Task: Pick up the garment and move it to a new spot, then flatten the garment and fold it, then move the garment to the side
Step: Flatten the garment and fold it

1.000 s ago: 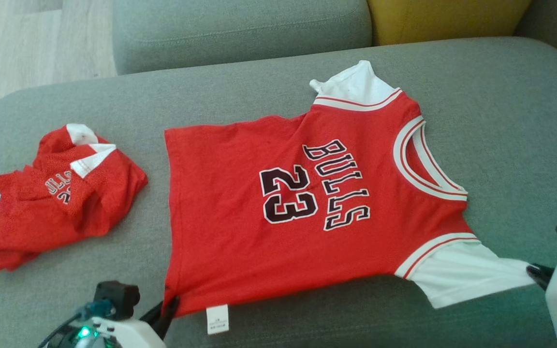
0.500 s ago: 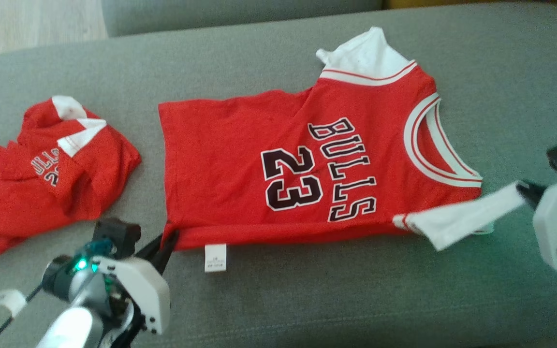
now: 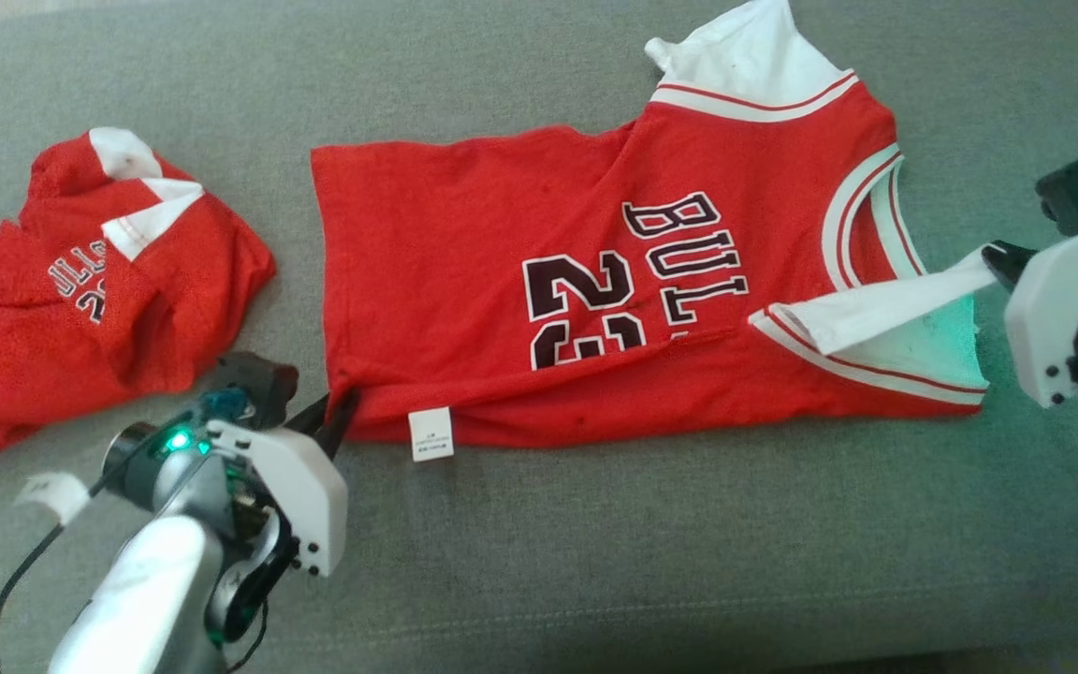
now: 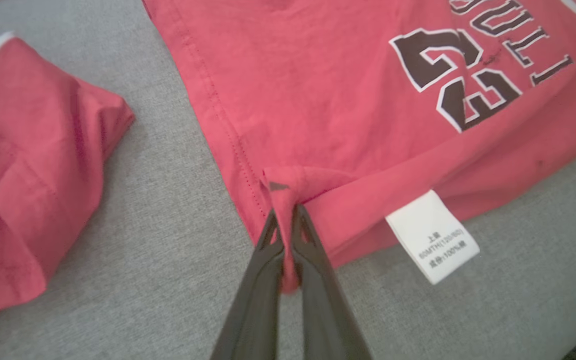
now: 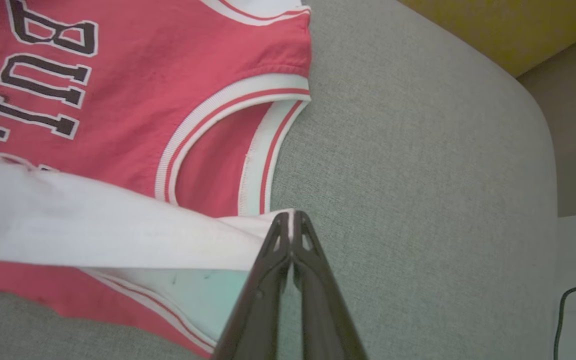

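Garment [image 3: 502, 281], a red jersey with white sleeves and dark lettering, lies spread across the middle of a grey sofa cushion [image 3: 642, 562], its hem toward the robot's left and its neck opening toward the right. Its near long edge is turned up and over toward the lettering, so the fold covers the lower part of the number and the last letters of the word. A white label [image 3: 430, 433] hangs out from that folded edge onto the cushion. The left pincer [image 3: 338, 417] is clamped on the near hem corner; in the left wrist view a pinch of red cloth is squeezed between its closed fingers [image 4: 313, 260], just beside the label [image 4: 433, 237]. The right pincer [image 3: 993, 255] is closed on the tip of the near white sleeve [image 3: 876, 314], which stretches taut from the armhole trim across the near end of the collar; the right wrist view shows the sleeve's [image 5: 93, 230] end nipped between the fingertips above the cushion. The far white sleeve [image 3: 754, 56] lies flat at the top edge of the head view. A second red garment [image 3: 99, 309] sits crumpled on the cushion to the left, apart from the spread one. A yellow cushion [image 5: 468, 30] shows beyond the seat's edge.
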